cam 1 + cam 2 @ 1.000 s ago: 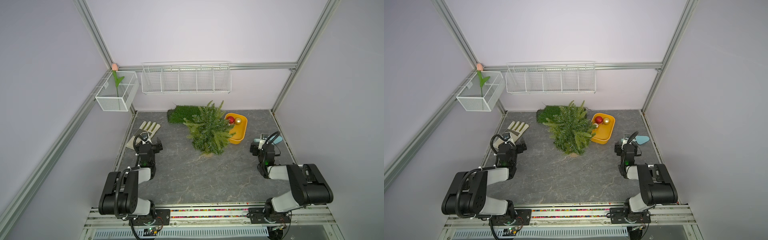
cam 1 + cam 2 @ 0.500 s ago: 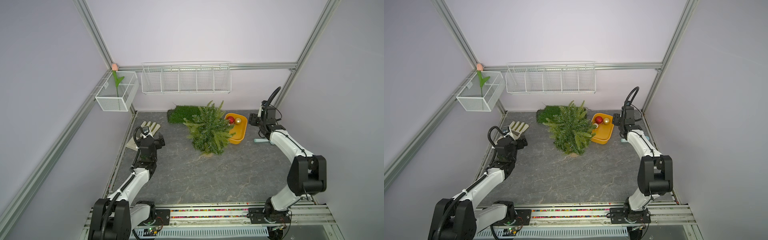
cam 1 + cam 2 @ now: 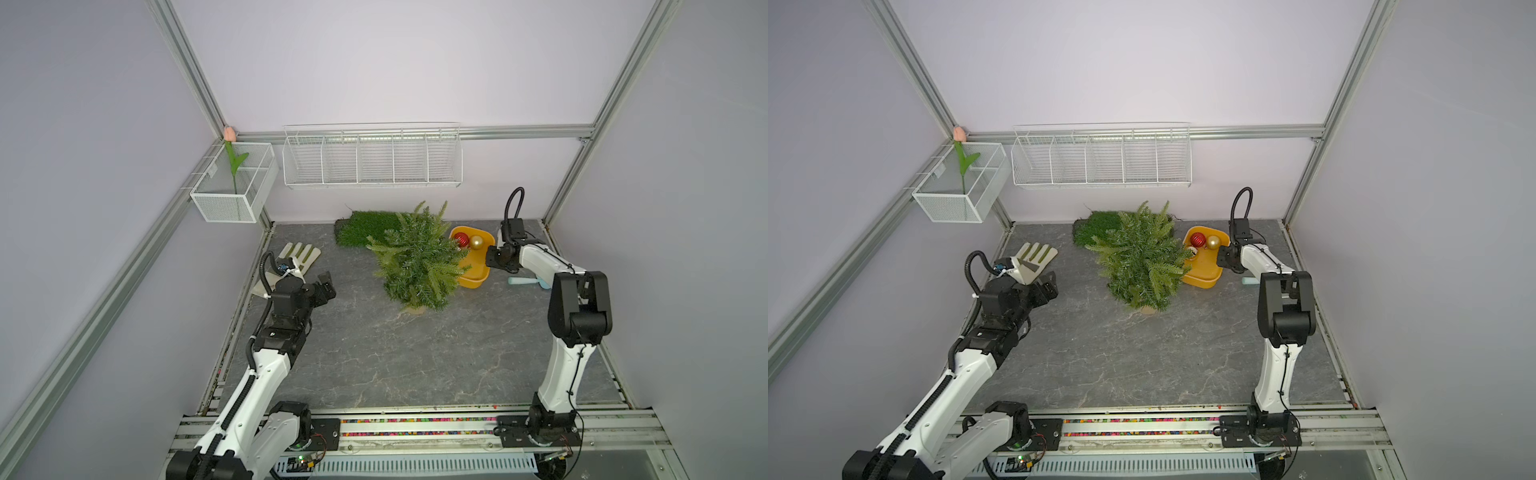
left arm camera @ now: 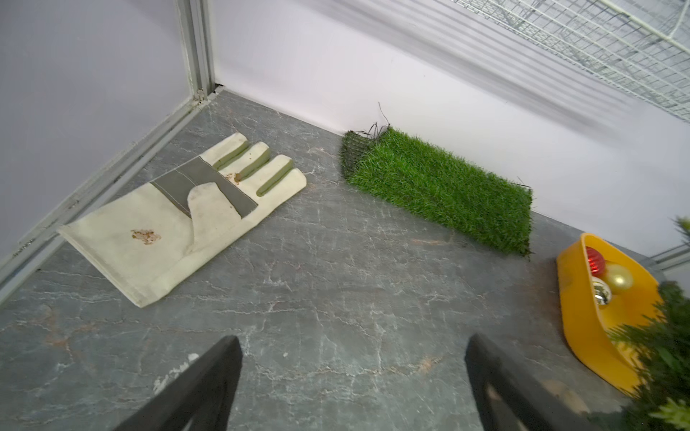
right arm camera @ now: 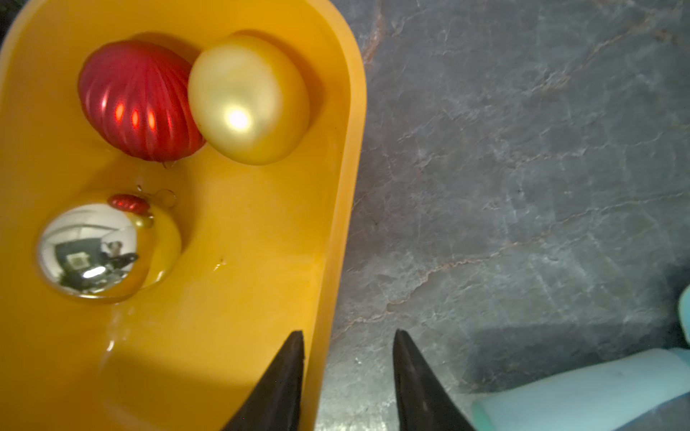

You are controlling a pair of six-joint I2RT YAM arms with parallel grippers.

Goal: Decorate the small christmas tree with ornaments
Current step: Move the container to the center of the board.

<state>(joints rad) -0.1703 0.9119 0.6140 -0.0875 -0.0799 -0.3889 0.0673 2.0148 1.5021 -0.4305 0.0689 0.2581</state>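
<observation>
Top views: the tree [image 3: 419, 257] stands centrally, undecorated. The tray [image 3: 478, 277] touches its branches. The ornaments [image 3: 460, 239] lie in the tray's far end.

Left wrist view: the left gripper [image 4: 351, 343] is wide open over bare table [image 4: 336, 280], empty. I would leave it clear of the branches.

Right wrist view: the right gripper [image 5: 347, 334] has its jaws half apart astride the tray wall, not clamped. To move the tray, I would seat the wall deeper, clamp, then drag slowly, because round ornaments roll.

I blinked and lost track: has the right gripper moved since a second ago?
Yes. The right gripper went farther back, to the rim of the yellow tray.
</observation>
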